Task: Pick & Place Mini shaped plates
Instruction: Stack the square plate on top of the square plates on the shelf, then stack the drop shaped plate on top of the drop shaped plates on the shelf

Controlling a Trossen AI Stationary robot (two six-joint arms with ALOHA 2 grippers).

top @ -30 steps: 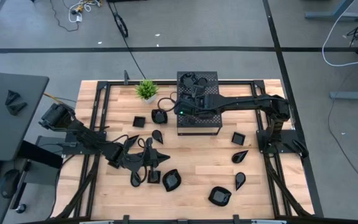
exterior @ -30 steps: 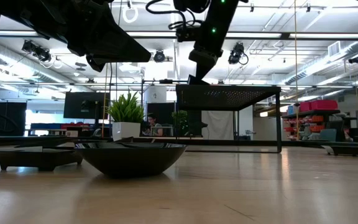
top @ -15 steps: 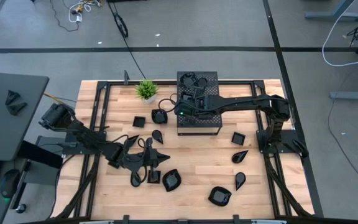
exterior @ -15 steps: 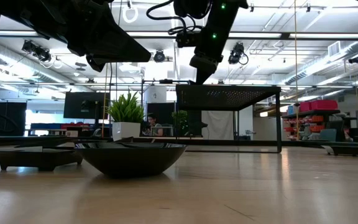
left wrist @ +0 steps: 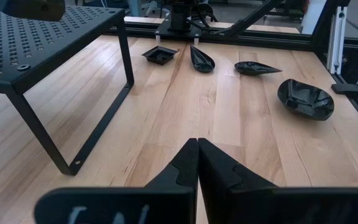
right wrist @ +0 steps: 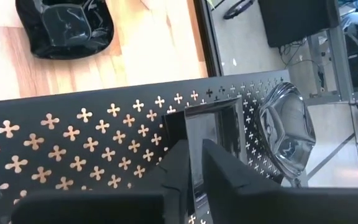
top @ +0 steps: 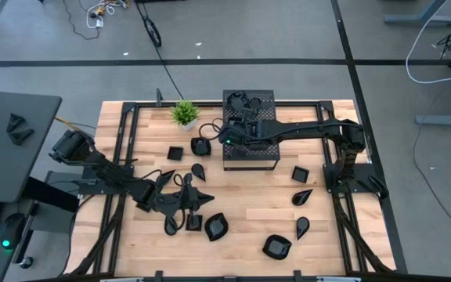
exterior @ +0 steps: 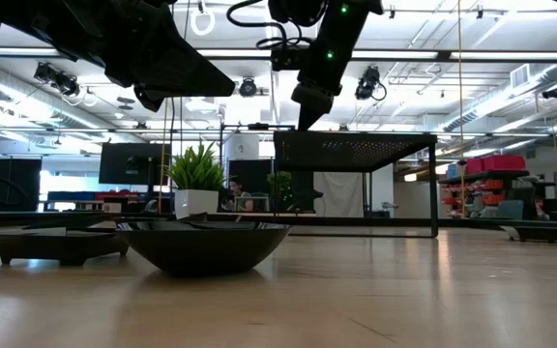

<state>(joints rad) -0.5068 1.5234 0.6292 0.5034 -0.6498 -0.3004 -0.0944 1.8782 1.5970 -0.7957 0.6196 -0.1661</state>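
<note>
Glossy black mini shaped plates (top: 216, 226) lie scattered over the wooden worktop (top: 241, 196), and three more sit on the perforated black box (top: 249, 129). The right end effector (right wrist: 194, 168), parted by a narrow gap, stands over a square plate (right wrist: 213, 134) there. The left end effector (left wrist: 197, 163) hangs clenched and empty above the worktop.

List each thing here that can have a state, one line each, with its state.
left gripper: shut, empty, above the table.
right gripper: above the perforated box, at a square plate.
shiny plate: resting on the box.
potted plant: upright.
</note>
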